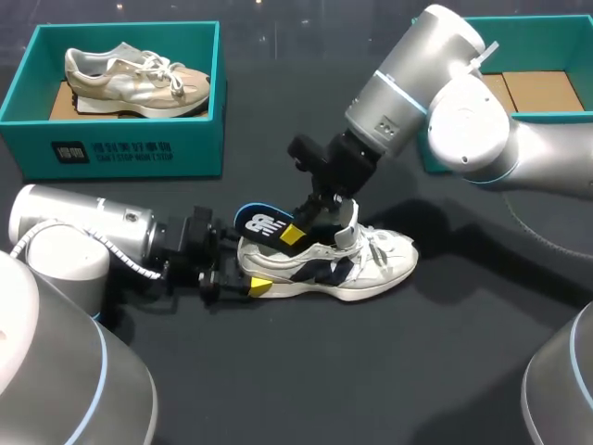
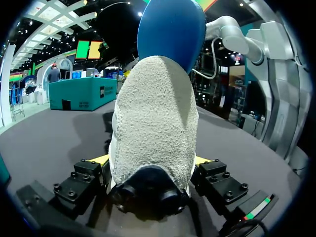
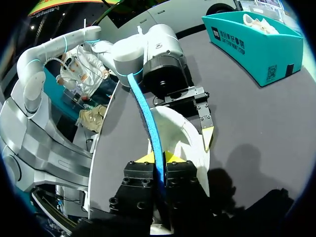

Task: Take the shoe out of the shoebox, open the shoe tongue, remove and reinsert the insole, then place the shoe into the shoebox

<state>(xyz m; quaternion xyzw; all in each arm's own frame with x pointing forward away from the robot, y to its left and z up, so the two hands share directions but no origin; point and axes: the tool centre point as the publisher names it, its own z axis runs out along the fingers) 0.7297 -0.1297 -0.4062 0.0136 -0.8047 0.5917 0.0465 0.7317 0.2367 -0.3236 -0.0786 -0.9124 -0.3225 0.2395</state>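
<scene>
white sneaker (image 1: 334, 264) on its sole mid-desk, toe to the right, gripped at the heel, insole partly out.
left shoebox (image 1: 120, 144), teal, far left corner of the dark desk (image 1: 371, 371), with a beige sneaker (image 1: 134, 79) inside; left hand (image 1: 252, 273), low over the desk, clenched on the white sneaker's heel, a yellow tip at each side; blue insole (image 1: 262, 225), tilted up out of the shoe's opening, upper end above the heel; right hand (image 1: 295, 234), reaching down from the right, pinching the insole's edge; right shoebox (image 1: 547, 42), teal, far right, brown cardboard floor showing.
</scene>
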